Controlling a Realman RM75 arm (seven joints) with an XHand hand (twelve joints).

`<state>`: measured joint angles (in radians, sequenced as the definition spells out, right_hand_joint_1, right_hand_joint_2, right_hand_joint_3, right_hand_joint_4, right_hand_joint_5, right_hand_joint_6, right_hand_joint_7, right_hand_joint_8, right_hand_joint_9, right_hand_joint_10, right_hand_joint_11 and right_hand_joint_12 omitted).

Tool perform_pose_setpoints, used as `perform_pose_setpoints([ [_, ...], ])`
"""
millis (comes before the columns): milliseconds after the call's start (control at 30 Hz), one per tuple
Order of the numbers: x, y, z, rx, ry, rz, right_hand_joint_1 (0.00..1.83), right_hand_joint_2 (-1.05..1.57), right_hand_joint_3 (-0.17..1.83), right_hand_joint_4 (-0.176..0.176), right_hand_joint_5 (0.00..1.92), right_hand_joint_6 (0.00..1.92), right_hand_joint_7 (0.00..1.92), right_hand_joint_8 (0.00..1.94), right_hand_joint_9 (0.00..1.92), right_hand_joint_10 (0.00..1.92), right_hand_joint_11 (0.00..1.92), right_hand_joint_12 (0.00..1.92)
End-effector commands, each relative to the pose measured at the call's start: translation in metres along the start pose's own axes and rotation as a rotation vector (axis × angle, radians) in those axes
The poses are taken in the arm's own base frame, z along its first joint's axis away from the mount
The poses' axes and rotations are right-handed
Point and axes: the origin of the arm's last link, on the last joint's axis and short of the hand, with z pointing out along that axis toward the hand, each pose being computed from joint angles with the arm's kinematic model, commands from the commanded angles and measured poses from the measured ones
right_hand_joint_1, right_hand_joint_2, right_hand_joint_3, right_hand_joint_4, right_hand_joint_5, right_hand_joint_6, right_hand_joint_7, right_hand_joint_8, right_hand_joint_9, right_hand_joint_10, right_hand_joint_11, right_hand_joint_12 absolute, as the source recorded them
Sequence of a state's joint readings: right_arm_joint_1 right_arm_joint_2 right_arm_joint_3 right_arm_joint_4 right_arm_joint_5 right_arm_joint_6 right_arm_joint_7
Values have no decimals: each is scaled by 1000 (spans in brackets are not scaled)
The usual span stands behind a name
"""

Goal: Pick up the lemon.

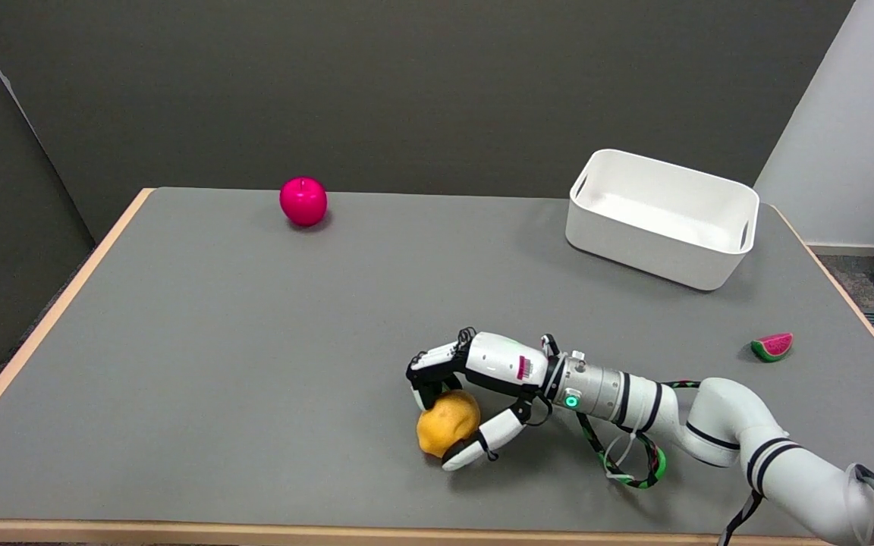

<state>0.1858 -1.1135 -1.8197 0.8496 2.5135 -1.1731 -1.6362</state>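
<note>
- Lemon [448,422], orange-yellow and dimpled, sits on the grey table [255,364] toward the near edge, a little right of the middle.
- Around it is the right hand [475,394], reaching in from the lower right on a white arm with black bands; its dark fingertips [425,387] curl down over the fruit's far-left side while the thumb [482,440] presses along its near-right side, so the hand grasps the lemon.
- Whether the lemon has left the tabletop cannot be told; it appears to rest on or just at the surface.
- A green and black cable [627,462] loops beneath the wrist.
- A magenta apple [303,201] stands well apart, near the far edge on the left.
- A white bin [661,220] sits at the far right, open side up.
- A small watermelon slice [772,346] lies near the right edge, apart from the arm.
</note>
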Motion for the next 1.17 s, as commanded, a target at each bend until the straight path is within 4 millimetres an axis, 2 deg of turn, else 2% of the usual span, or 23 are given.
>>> perform_pose_setpoints([
  [33,0,1,-2,4,-7,-3,1332,1083,307,-110,626,1531,814,1310,772,1495,852,1787],
  [200,9,1,-5,13,24,-9,1336,1055,350,-115,636,1526,823,1293,792,1489,867,1790],
  [300,22,0,-7,18,70,-32,1335,1061,342,-116,633,1533,819,1295,789,1491,880,1807],
  [567,73,-3,-13,17,201,-145,1332,1071,327,-105,629,1546,816,1300,784,1499,883,1837],
  [767,122,-1,-14,-12,290,-253,1337,1059,346,-115,630,1540,820,1304,784,1496,877,1822],
  [967,186,6,-16,-105,377,-408,1337,1055,352,-115,630,1538,820,1306,786,1497,872,1827],
  [1167,255,30,-32,-338,464,-593,1337,1056,352,-114,631,1538,819,1305,786,1500,878,1834],
])
